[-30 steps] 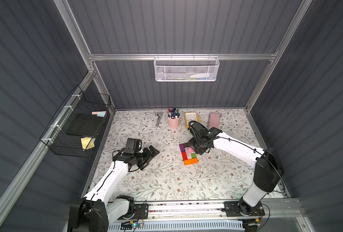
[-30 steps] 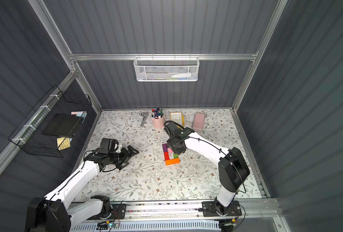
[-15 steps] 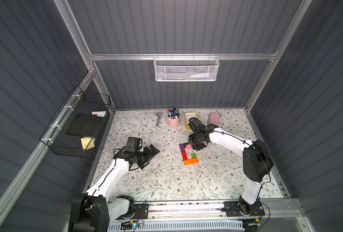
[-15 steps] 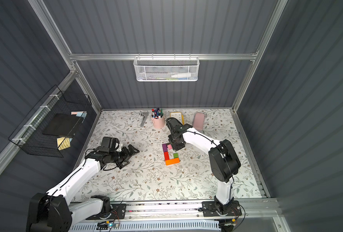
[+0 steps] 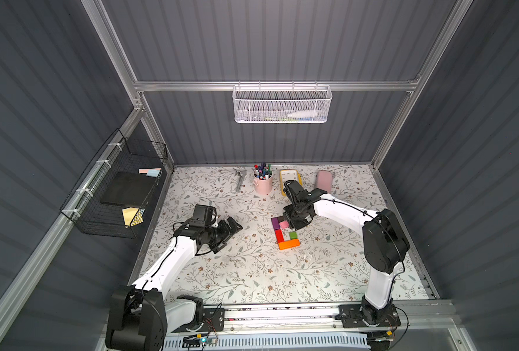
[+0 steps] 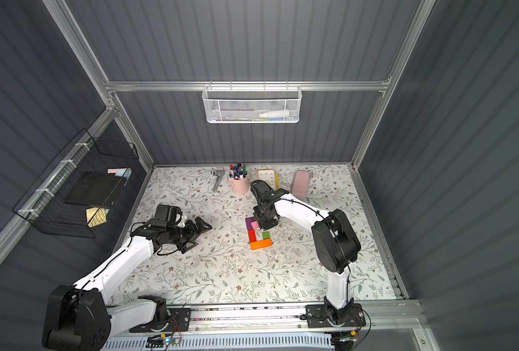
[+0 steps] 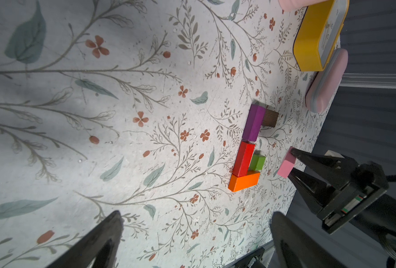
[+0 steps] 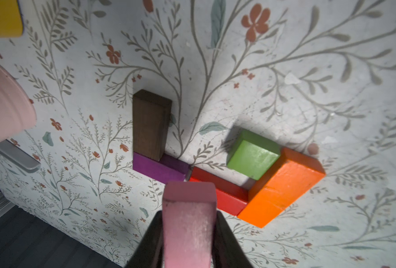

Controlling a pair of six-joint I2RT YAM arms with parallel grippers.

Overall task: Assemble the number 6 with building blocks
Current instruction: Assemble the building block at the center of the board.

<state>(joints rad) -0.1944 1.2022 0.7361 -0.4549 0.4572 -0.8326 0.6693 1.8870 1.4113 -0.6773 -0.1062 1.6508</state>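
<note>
The right hand (image 7: 292,162) is gripping the pink block (image 8: 188,222), holding it over the unfinished 6 (image 5: 284,234) near the centre of the tabletop (image 5: 252,273), at 3 o'clock of the purple block (image 8: 159,168). The red block (image 8: 217,190) is lying end to end with the purple one. The brown block (image 8: 150,125) is sitting at 12 o'clock, the orange block (image 8: 282,188) at 6 o'clock, and the green cube (image 8: 252,156) by the orange block's right end, apart from the red one. The left hand (image 5: 231,228) is hanging open at 9 o'clock, well apart.

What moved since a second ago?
The right arm swung its elbow inward toward the back; the right gripper, still shut on the pink block, hardly shifted near the purple block. Nothing was grabbed or dropped. The red block, green block, orange block, brown block and open left gripper stayed put.
</note>
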